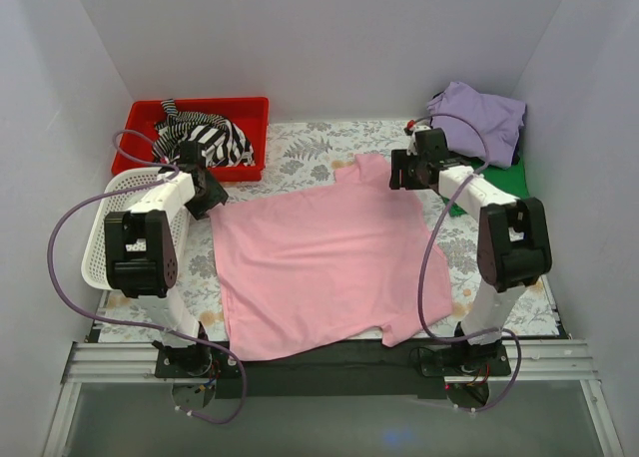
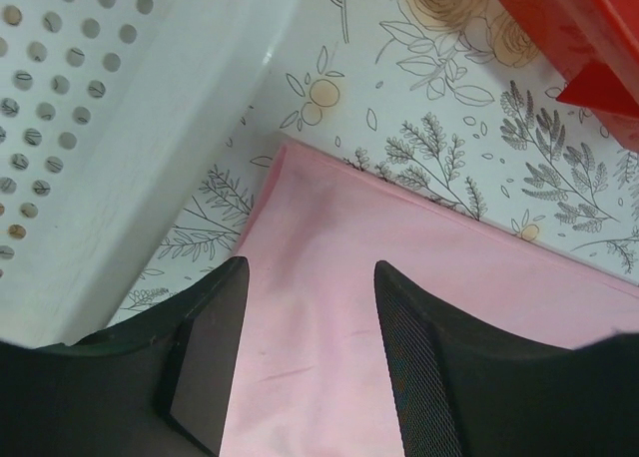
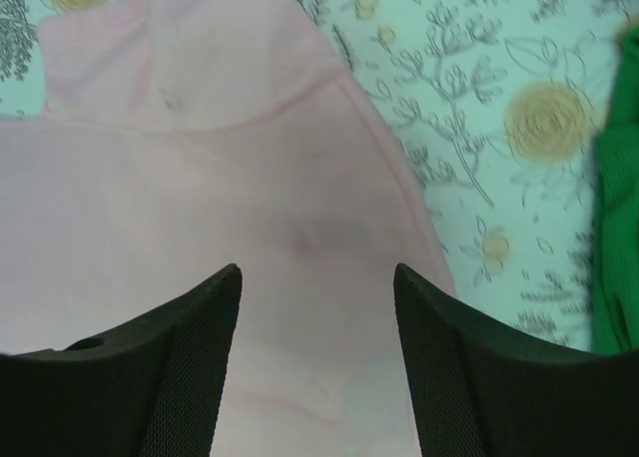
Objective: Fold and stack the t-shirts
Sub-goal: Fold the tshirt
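Here, from the top external view, we see the light pink t-shirt [image 1: 319,262] spread flat across the middle of the floral tabletop [image 1: 310,143]. The left pincer [image 1: 212,203] sits at the shirt's far left corner. The right pincer [image 1: 402,170] sits at its far right, just beside a sleeve. The lavender t-shirt [image 1: 479,118] lies bunched in the far right corner, and the green t-shirt [image 1: 514,178] shows just beside it. A red tray [image 1: 200,105] holding striped cloth [image 1: 205,138] stands at the far left, with a white basket [image 1: 95,237] near it.

In the left wrist view, we find the left pincer's jaws wide apart over the pink corner, with nothing between them. The basket wall is close on the left.

In the right wrist view, the right pincer is equally wide over pink fabric near a sleeve seam, and green cloth shows at the right edge. We cannot tell whether either pincer's tips touch the shirt.
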{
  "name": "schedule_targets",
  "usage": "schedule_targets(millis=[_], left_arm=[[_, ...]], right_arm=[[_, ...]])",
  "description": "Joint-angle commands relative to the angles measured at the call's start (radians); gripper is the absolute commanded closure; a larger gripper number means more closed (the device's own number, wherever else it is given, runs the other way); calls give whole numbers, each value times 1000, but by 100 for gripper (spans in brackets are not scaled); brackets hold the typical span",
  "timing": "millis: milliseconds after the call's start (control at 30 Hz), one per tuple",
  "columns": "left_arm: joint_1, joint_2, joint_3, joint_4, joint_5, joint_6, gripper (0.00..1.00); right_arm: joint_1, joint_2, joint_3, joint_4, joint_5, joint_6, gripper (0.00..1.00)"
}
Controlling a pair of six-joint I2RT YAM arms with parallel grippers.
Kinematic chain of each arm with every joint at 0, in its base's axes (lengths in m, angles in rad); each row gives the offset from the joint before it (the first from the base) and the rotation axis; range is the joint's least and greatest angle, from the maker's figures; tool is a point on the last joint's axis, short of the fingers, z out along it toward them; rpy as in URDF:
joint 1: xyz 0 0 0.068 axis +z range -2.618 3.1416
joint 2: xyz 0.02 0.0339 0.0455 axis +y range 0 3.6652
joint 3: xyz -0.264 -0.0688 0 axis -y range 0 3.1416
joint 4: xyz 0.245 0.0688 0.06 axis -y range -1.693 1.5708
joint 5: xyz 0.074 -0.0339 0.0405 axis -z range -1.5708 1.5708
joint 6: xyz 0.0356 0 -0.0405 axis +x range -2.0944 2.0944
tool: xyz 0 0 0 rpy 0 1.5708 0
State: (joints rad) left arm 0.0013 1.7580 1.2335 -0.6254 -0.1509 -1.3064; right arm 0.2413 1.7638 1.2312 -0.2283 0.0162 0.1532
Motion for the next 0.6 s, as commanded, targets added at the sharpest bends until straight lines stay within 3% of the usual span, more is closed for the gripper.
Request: schedule_targets(millis=[0, 333, 567], left_arm=[[28, -5, 34, 3, -38, 6, 48], [54, 73, 55, 47, 7, 6, 47], [58, 112, 70, 62, 37, 10, 47]], right_arm=[[-8, 101, 146, 52, -117, -7, 31], [-28, 407, 491, 31, -289, -46, 30], [-28, 506, 625, -26, -320, -87, 29]])
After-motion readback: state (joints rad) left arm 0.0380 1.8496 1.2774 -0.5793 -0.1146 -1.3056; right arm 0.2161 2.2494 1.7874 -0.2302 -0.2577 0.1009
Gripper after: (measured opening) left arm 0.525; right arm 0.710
